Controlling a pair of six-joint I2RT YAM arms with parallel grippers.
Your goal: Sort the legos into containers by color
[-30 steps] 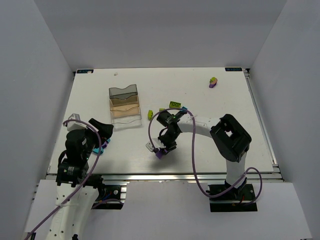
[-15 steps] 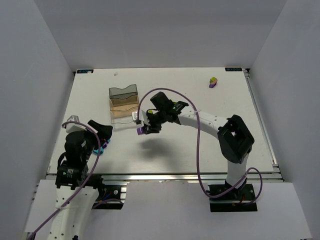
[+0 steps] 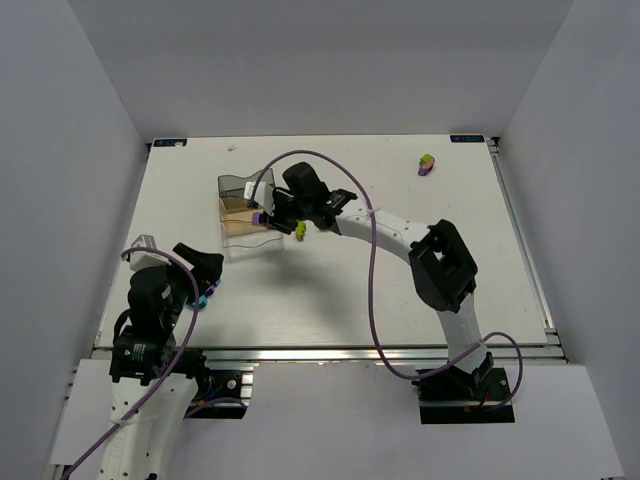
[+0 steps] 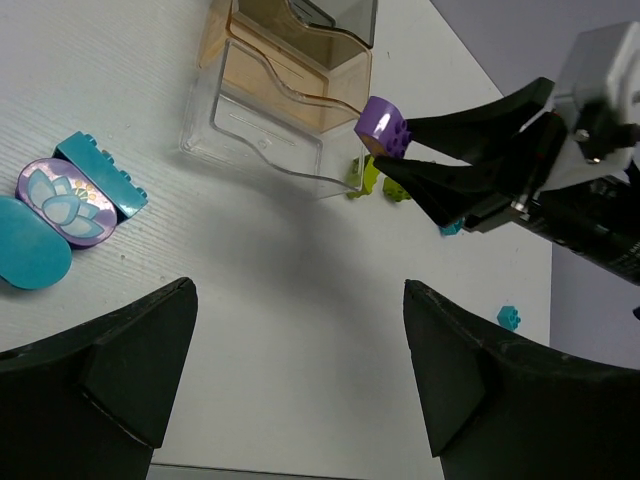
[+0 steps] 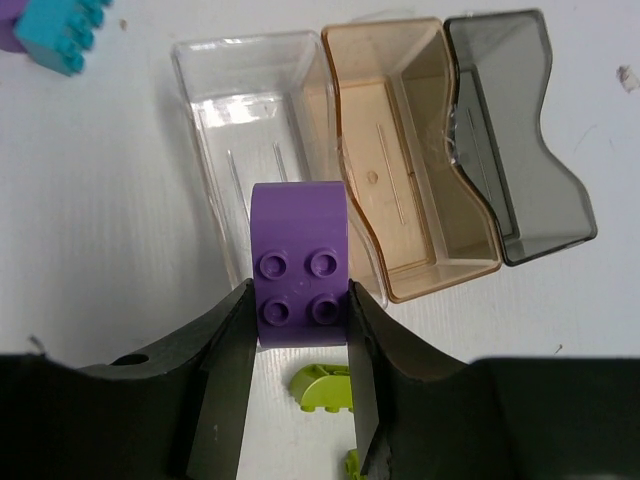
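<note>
My right gripper (image 5: pixel 299 292) is shut on a purple lego (image 5: pixel 299 265) with four studs, holding it in the air. In the right wrist view the brick hangs over the edge of the clear container (image 5: pixel 215 110), close to the tan one (image 5: pixel 400 160); the smoky grey container (image 5: pixel 520 130) is the third in the row. From above, the right gripper (image 3: pixel 265 217) and purple lego (image 3: pixel 258 217) are at the containers' (image 3: pixel 248 238) right side. Lime legos (image 5: pixel 325 388) lie on the table under the fingers. My left gripper (image 4: pixel 298 300) is open and holds nothing, near the front left of the table (image 3: pixel 208 275).
A cyan brick (image 4: pixel 100 175), a purple round lotus piece (image 4: pixel 62 195) and a cyan round piece (image 4: pixel 25 245) lie near the left gripper. A small cyan lego (image 4: pixel 508 318) sits further right. A purple-and-lime piece (image 3: pixel 427 164) lies at the far right of the white table (image 3: pixel 400 290).
My right arm has swung from the front middle of the table back and left to the containers, carrying the purple lego. The left arm has barely moved.
</note>
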